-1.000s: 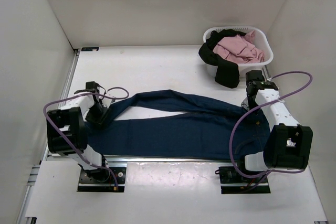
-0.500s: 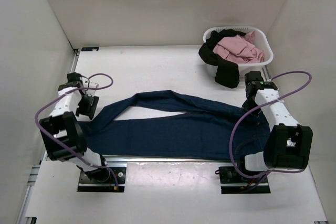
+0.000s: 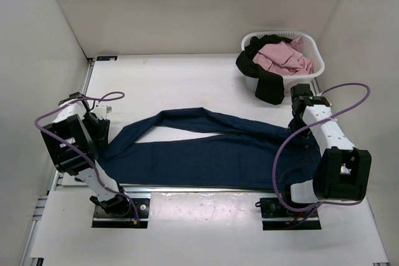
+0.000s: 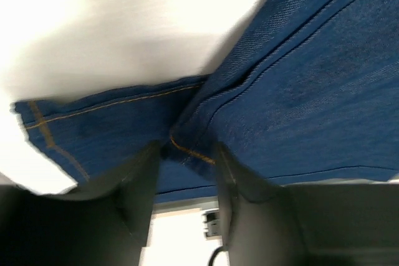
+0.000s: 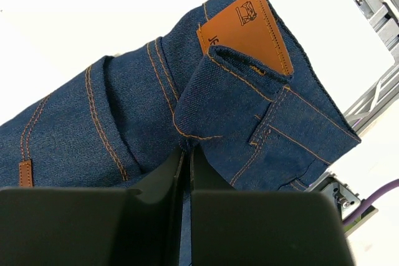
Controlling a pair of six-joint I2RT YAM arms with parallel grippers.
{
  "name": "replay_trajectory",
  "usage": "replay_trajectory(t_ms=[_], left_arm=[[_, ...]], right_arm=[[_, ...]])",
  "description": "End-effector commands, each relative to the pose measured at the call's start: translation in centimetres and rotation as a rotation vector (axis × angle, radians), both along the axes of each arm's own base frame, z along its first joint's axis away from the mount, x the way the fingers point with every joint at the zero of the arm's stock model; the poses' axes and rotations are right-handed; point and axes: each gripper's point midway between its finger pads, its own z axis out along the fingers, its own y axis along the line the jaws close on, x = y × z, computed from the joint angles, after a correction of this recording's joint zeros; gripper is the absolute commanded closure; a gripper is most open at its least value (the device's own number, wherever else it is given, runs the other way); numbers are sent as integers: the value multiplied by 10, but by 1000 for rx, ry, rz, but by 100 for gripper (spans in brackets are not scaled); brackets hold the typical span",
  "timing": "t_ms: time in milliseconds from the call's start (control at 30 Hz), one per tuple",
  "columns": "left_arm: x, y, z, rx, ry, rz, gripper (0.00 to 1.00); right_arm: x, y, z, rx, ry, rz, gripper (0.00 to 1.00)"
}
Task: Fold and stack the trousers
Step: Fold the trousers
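Note:
The dark navy denim trousers (image 3: 212, 151) lie stretched across the table, legs to the left and waist to the right. My left gripper (image 3: 98, 130) is at the leg ends. In the left wrist view its jaws (image 4: 186, 154) stand narrowly apart around a bunched leg hem (image 4: 187, 151) with orange stitching. My right gripper (image 3: 298, 125) is at the waist end, shut (image 5: 189, 147) on the waistband near the tan patch (image 5: 246, 26). The black trousers (image 3: 265, 82) hang over the rim of the basket at the back right.
A white plastic laundry basket (image 3: 315, 51) stands at the back right with a pink garment (image 3: 283, 57) inside. White walls close in the table on the left, back and right. Purple cables loop off both arms.
My left arm has swung left and outward, toward the table's left edge. The trousers lie as they did before. The right arm has hardly moved.

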Motion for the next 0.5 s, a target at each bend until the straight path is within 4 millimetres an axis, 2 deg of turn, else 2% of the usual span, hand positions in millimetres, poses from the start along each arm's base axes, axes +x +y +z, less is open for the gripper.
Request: replay_trajectory(t_ms=[0,133,233,300,400,433,467], left_arm=[[7,-10,4,-72,-22,-16,56],[9,-8,3,-72,-22,-25,71],[7,-8,3,-66,-9,-25,86],[9,-6,5,-62,-17,-25,86],[29,5,25,-13,-92,-28,86],[39,10,35,10,-139,-29,86],[55,24,53,77,-196,-37,86]], right_arm=[[4,-6,12,-40,-2,14,100],[6,-6,16,-40,-21,14,100],[8,-6,19,-40,-30,14,100],[11,-6,21,-40,-39,14,100],[15,-6,29,-40,-56,13,100],[18,-7,33,-50,-70,10,100],[29,-10,45,-55,-99,14,100]])
